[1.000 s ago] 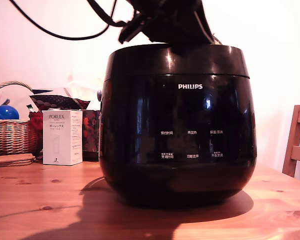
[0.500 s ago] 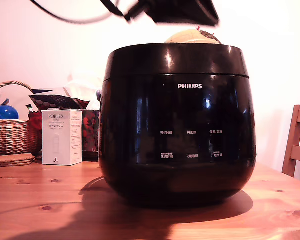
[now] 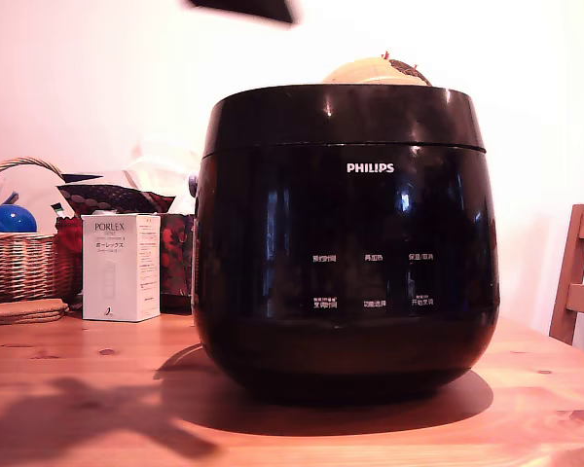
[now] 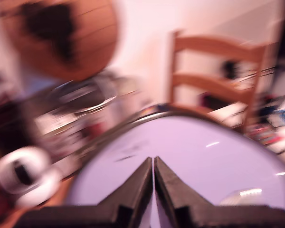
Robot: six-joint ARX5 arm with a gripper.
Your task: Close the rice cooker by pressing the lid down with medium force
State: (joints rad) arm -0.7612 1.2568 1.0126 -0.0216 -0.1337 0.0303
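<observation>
Rice cooker (image 3: pixel 346 238) sits mid-table (image 3: pixel 97 409), lid (image 3: pixel 346 112) down flush with the body; open tabletop in front. Front reads "PHILIPS"; white box (image 3: pixel 122 268) at the exterior view's left reads "PORLEX". Gripper (image 4: pixel 153 164): fingertips pressed together, holding nothing; wrist view is blurred, it looks clear above the lid.

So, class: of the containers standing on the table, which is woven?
The basket at the exterior view's far left: woven wicker, unlike the glossy black rice cooker and the white box.
</observation>
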